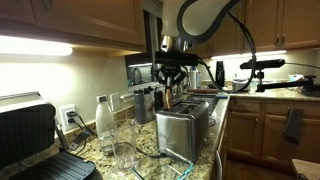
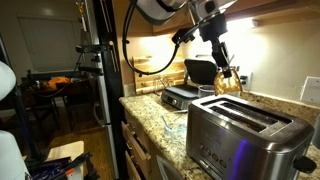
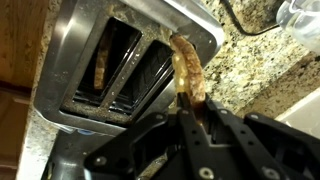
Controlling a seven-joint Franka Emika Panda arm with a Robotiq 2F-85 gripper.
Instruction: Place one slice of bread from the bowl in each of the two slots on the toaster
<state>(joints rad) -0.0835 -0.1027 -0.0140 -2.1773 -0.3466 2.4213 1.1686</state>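
Above the toaster (image 1: pixel 186 130) on the granite counter (image 3: pixel 255 60), the gripper (image 3: pixel 190 112) hangs with its fingers drawn in to a narrow gap and pinched on one end of a slice of bread (image 3: pixel 187 72), which dangles upright beneath them. In both exterior views the slice is close over the toaster's top, and I cannot tell whether its lower edge touches the metal

The wrist view shows how it lines up. The left slot (image 3: pixel 105 55) already holds a seated slice (image 3: pixel 101 70), browned along its edge, while the right slot (image 3: pixel 150 78) looks empty. The held slice sits over the toaster's right rim, just beside the empty slot rather than above it

My judgement is that the first half of the task is done and the second placement is in hand, at the alignment stage. The next move calls for a small shift to the left, until the slice's lower edge stands over the mouth of the right slot and parallel to it. Then comes a straight descent, with the fingers parting only once the bread is well inside. Lowered from here, it would likely catch on the rim and fold or tip onto the counter
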